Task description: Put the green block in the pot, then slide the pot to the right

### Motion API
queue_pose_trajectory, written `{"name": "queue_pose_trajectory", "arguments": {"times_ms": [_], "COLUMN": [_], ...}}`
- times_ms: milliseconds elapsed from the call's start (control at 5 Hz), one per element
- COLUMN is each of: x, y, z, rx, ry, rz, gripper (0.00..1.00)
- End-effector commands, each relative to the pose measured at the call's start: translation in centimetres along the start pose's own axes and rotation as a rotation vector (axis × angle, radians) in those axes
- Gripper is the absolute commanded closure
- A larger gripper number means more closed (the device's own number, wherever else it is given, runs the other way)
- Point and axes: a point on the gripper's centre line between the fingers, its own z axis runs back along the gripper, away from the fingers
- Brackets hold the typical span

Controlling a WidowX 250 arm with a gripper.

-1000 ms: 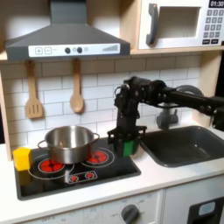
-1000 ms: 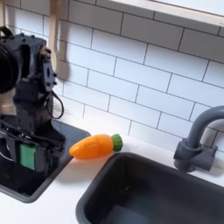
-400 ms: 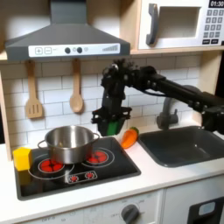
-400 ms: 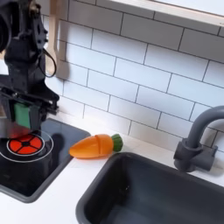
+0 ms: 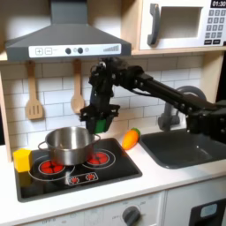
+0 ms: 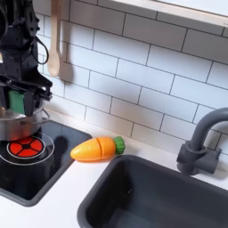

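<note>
- A play kitchen, toy-sized, set up like a home cooking corner.
- White tiled wall (image 6: 151, 53) behind, in both exterior views.
- A black stovetop (image 5: 79, 168) with red burner rings is set in the pale counter (image 5: 168, 181).
- A dark sink (image 5: 184, 147) with a grey faucet (image 6: 203, 138) sits at the first exterior view's right.
- A range hood (image 5: 66, 40) and a microwave (image 5: 181, 25) hang overhead.
- A wooden spatula (image 5: 33, 95) and a wooden spoon (image 5: 77, 93) hang on the wall.
- A silver pot (image 5: 68, 144) stands on a burner; a toy carrot (image 6: 98, 148) lies on the counter.
</note>
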Motion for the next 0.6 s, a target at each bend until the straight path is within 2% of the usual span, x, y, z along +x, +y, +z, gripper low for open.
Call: {"name": "queue_pose_trajectory", "arguments": {"times_ms": [0,400], "x": [1.5,3.3], "y": [0.5,1.6], "z": [-0.5,-1.2], "rx": [0.002,0.009], "ry": [-0.007,-0.016], "rz": [0.006,0.003], "gripper": [1.00,1.00]}}
